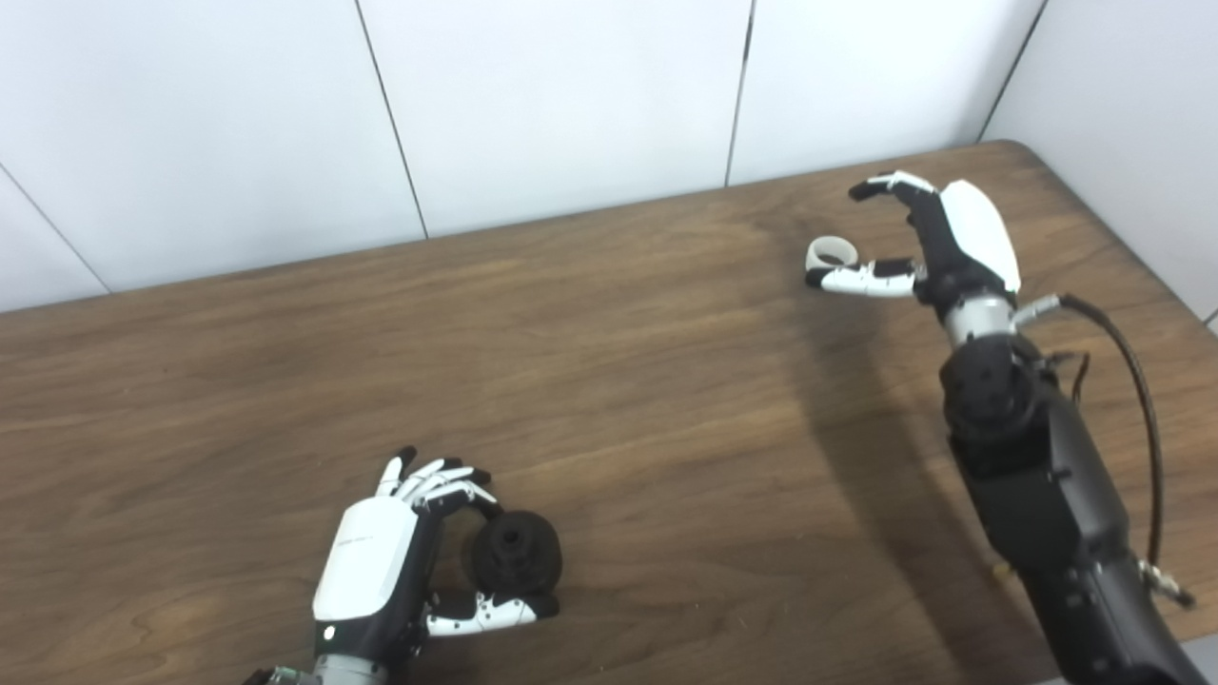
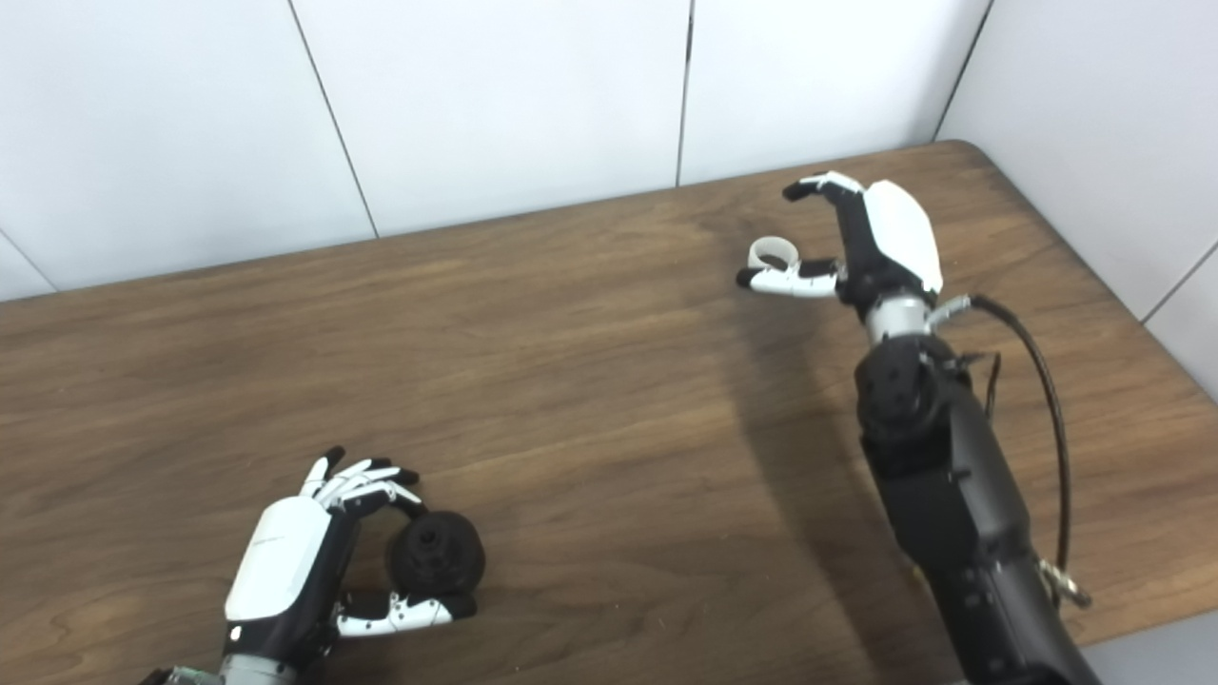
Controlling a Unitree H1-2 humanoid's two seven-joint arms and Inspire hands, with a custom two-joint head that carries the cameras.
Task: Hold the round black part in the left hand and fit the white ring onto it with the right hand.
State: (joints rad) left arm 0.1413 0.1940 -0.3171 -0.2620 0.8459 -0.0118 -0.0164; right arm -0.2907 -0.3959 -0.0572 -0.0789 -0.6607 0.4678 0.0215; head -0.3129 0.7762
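Near the front edge of the wooden table (image 1: 609, 381), toward its left corner, the left hand (image 1: 385, 561) curls around the round black part (image 1: 516, 552), fingers over the top and thumb under it. The part looks gripped, though whether it is lifted or resting on the table I cannot tell from here. Its face with the centre hole points toward the camera.

Well apart from it, close to the far right corner, the right hand (image 1: 937, 243) is spread wide and holds nothing. The white ring (image 1: 828, 253) lies on the table just beside the thumb tip, between thumb and fingers.

The step in hand is the pick-up of the ring. It is small and thin, so it probably wants a fingertip pinch across its rim, closed gently so it does not skid away. Keeping the ring's opening clear of the fingers should help it seat later, and the black part should be held steady with its face turned toward the approaching hand.
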